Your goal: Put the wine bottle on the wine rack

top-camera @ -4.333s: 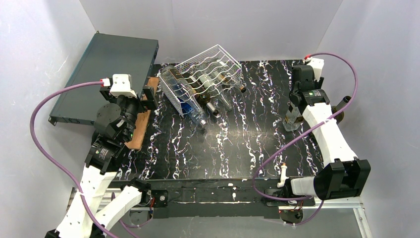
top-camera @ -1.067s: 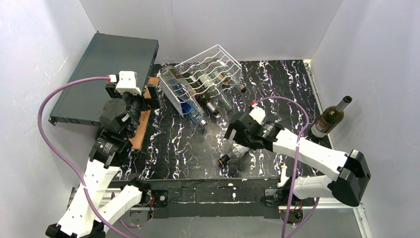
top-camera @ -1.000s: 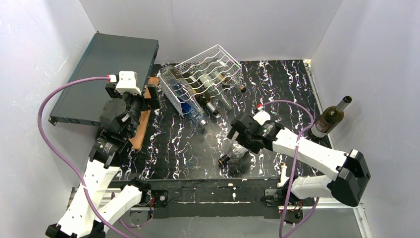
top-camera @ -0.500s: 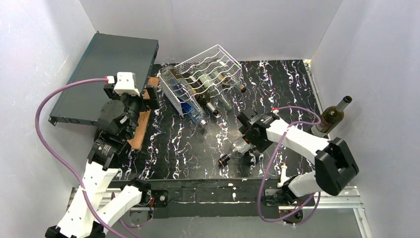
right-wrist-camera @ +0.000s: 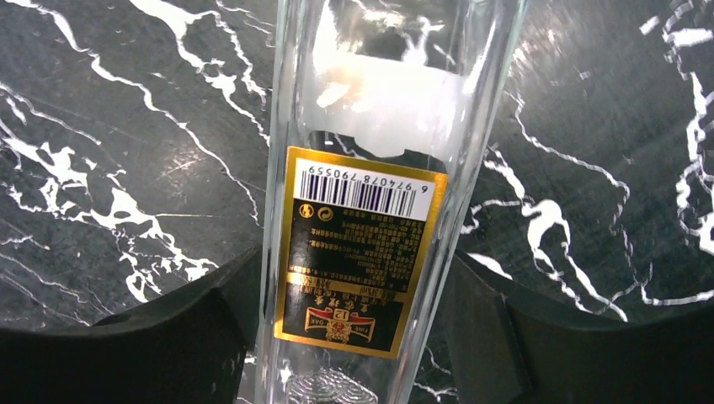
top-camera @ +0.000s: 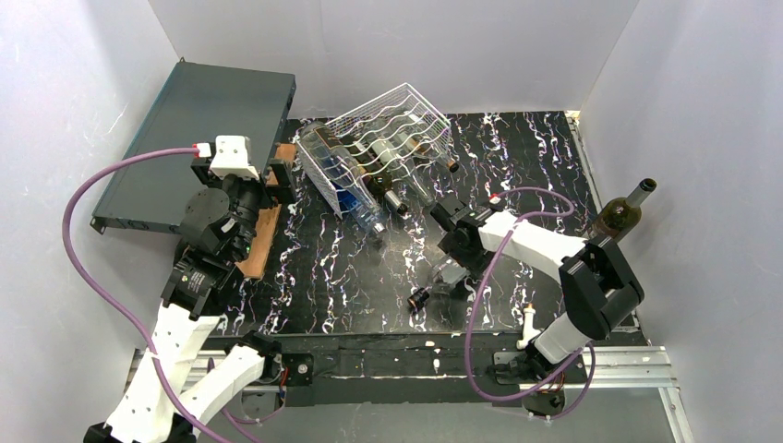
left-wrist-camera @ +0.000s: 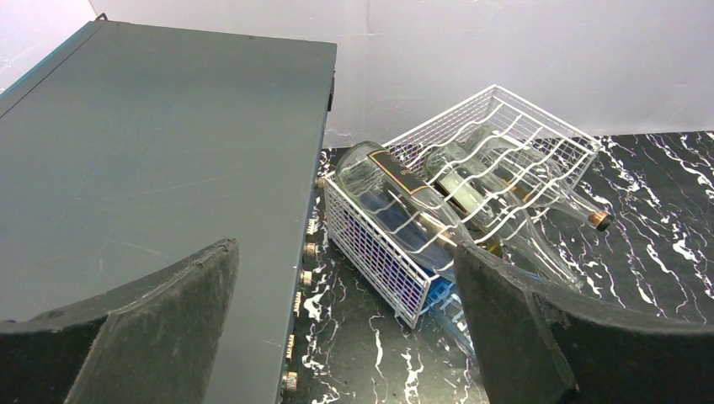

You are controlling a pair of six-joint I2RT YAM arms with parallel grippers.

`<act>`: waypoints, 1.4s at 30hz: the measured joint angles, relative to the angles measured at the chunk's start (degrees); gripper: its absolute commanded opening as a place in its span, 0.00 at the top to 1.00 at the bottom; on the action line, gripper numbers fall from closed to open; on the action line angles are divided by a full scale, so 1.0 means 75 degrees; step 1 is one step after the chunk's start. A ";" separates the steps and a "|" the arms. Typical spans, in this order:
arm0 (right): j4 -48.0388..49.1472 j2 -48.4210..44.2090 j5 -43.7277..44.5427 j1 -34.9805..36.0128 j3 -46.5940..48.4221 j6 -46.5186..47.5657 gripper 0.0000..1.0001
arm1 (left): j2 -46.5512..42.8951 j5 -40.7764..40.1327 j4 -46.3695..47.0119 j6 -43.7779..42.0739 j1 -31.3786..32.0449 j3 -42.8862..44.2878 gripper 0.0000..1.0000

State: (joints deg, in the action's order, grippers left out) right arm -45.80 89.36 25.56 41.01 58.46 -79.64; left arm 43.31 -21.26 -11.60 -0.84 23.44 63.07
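Black, white-veined desk (top-camera: 526, 157). Bearing a tilted white wine rack (top-camera: 397, 120) at back centre, beside a flat dark grey box (top-camera: 203, 120). Near the front, a clear wine bottle (top-camera: 432, 288) on its side.

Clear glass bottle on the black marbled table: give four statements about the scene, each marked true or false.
The clear glass bottle lies on its side on the black marbled table. True.
The left gripper grips it. False: that gripper is open and empty; the right gripper straddles the bottle.
The white wire-grid rack is empty. False: it holds several bottles.
A dark glass bottle stands upright near the right wall. True.
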 measured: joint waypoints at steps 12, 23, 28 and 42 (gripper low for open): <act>0.1250 0.0455 0.0676 0.0082 0.0367 0.5021 0.32 | 0.0015 0.0058 0.0000 0.0003 0.0000 0.0000 0.01; 0.1996 0.0047 0.0513 0.0085 -0.0032 0.8151 0.02 | 0.0154 0.0131 -0.0003 0.0207 0.0000 0.0000 0.01; 0.2334 -0.0233 0.0277 0.0085 -0.0437 0.8370 0.02 | 0.0254 0.0131 0.0000 0.0251 0.0000 0.0000 0.01; 0.5992 -0.1894 0.1489 0.0396 -0.3867 0.6781 0.04 | 0.0516 0.0315 -0.0032 0.0396 0.0000 0.0000 0.01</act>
State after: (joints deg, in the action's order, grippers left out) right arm -0.86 75.16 36.73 43.99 29.45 -28.77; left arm 47.18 -18.90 -11.84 2.13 23.44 63.07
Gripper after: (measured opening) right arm 0.939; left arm 0.992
